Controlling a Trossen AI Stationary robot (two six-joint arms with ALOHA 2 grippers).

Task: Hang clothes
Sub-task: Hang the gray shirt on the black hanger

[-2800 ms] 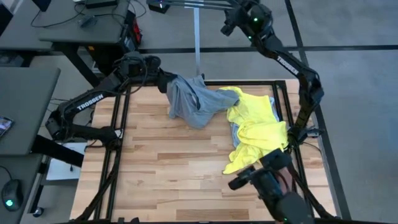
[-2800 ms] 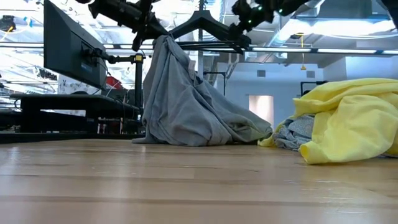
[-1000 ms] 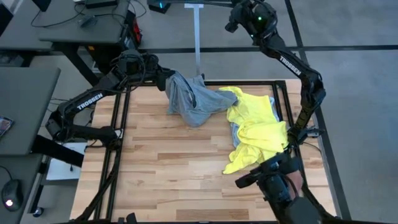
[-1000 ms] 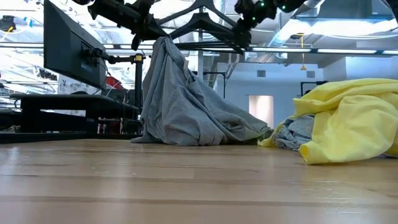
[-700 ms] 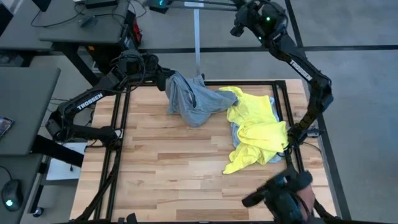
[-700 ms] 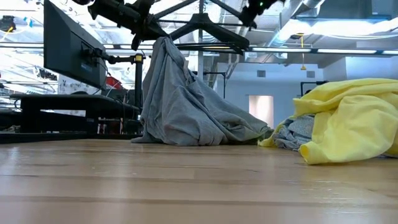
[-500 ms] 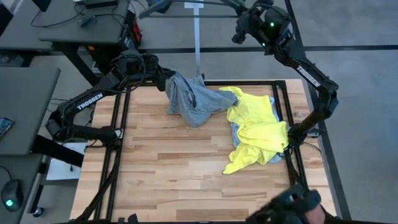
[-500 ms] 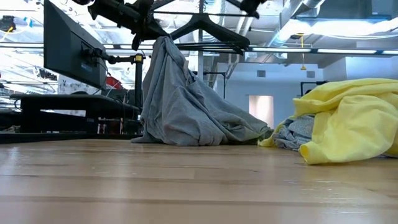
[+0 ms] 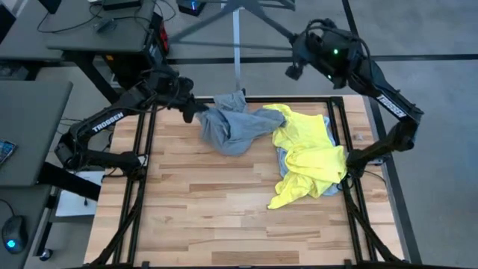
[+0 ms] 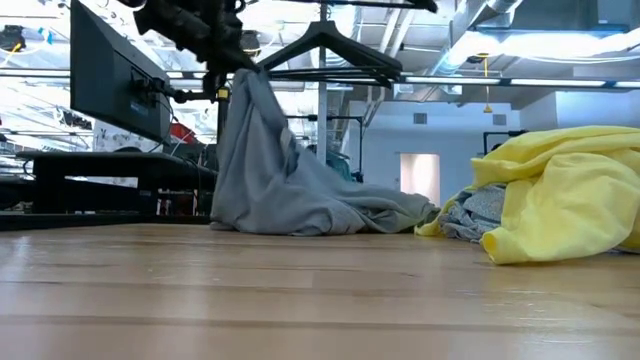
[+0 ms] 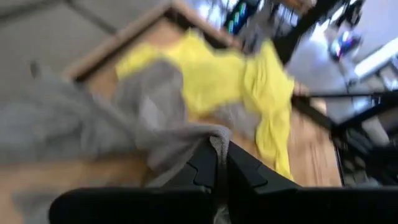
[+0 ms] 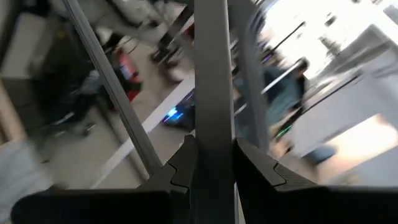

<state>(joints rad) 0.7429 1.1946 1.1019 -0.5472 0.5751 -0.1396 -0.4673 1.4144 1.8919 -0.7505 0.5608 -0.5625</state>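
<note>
My left gripper point(image 9: 188, 112) is pinched shut on a fold of the grey T-shirt point(image 9: 231, 128) at the table's far left edge; my left wrist view shows the cloth caught between my fingers point(image 11: 205, 167), and only the low view shows the shirt point(image 10: 270, 170) lifted into a peak there. My right gripper point(image 12: 214, 158) is raised beyond the table's far edge, closing on a clothes hanger. The neon-yellow T-shirt point(image 9: 308, 153) lies heaped at the table's point(image 9: 209, 202) right.
</note>
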